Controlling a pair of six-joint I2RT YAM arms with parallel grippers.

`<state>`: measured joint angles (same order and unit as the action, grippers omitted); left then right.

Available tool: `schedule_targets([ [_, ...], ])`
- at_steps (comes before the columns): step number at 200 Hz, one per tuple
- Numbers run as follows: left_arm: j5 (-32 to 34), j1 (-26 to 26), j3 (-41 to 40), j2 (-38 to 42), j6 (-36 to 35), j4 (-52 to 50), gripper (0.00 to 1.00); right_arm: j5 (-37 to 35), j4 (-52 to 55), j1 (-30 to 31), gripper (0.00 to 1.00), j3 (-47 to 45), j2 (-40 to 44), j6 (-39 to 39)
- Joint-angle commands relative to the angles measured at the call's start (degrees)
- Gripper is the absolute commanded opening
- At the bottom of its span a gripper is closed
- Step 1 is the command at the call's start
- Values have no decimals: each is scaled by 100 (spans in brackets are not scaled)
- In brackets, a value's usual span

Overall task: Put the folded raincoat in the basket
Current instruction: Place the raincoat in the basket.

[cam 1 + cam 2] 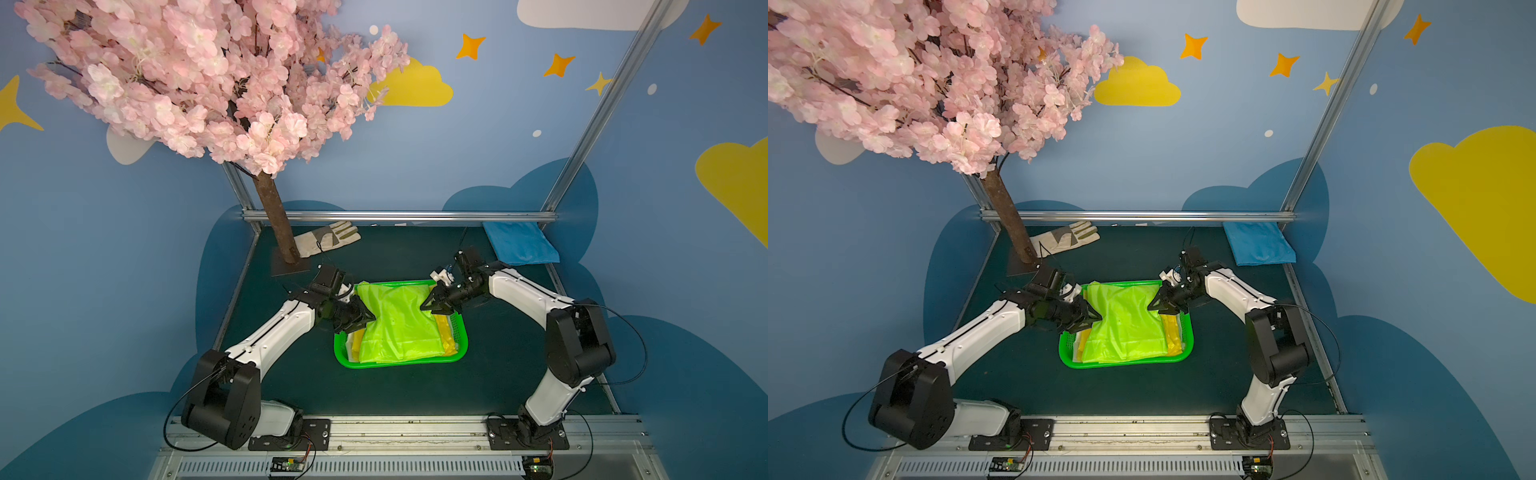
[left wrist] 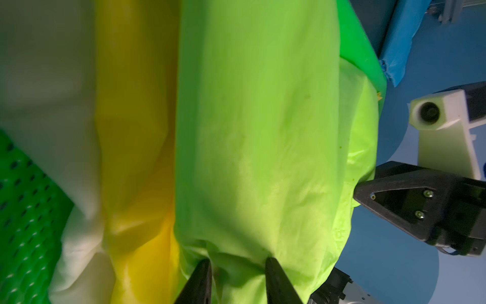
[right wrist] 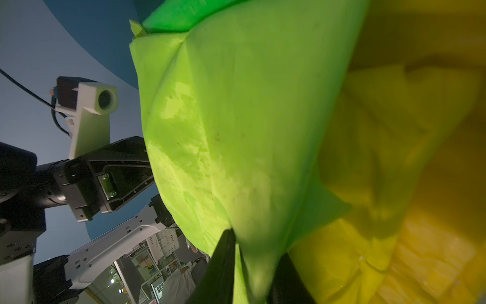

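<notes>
Left gripper (image 1: 369, 318): left of centre in a top view, at the raincoat's left edge. Jaws stand part-way apart, and a gather of fabric lies between the fingertips (image 2: 202, 276), apparently loose rather than clamped.

Right gripper (image 1: 427, 306): right of centre, at the opposite edge. Jaws are slightly parted around a peak of fabric; whether it is pinched cannot be told.

Raincoat (image 1: 399, 328): lime green, folded, lower centre of both top views. It lies inside the basket (image 1: 460, 332), topmost over a yellow sheet (image 2: 136, 131) and a white sheet (image 2: 47, 79). Its upper edge overlaps the basket's upper rim.

Reason for hold: probably, taking the two side edges keeps a limp sheet spread and its folds intact on the way in. The pull from both sides draws it into creases between the grippers.

Orientation: long axis runs from upper to lower frame, with the broader end toward the lower rim. It is creased and partly raised, roughly square with the basket walls.
</notes>
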<state>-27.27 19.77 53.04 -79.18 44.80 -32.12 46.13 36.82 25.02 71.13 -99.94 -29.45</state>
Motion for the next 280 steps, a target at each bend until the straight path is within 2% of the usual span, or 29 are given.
schedule_targets([
  [1,624,36,295,131,-471,-732,35,25,-10,-79,21,14,45,167],
  [22,957,27,454,52,-746,-1203,32,-33,165,-150,19,112,-6,291],
  [96,1057,-17,787,203,-1052,-1920,31,-148,518,-242,19,354,-93,647],
  [118,861,-10,900,405,-1037,-1956,31,-152,545,-260,16,367,-109,660],
  [156,-486,106,748,649,-924,-1102,29,-192,538,-278,14,236,43,641],
  [172,-734,270,676,569,-854,-729,29,-237,529,-289,13,193,101,647],
  [215,-521,540,471,-38,-843,-540,23,-139,484,-435,13,144,43,608],
  [280,-360,564,65,154,-876,-617,25,-120,520,-498,13,50,78,677],
])
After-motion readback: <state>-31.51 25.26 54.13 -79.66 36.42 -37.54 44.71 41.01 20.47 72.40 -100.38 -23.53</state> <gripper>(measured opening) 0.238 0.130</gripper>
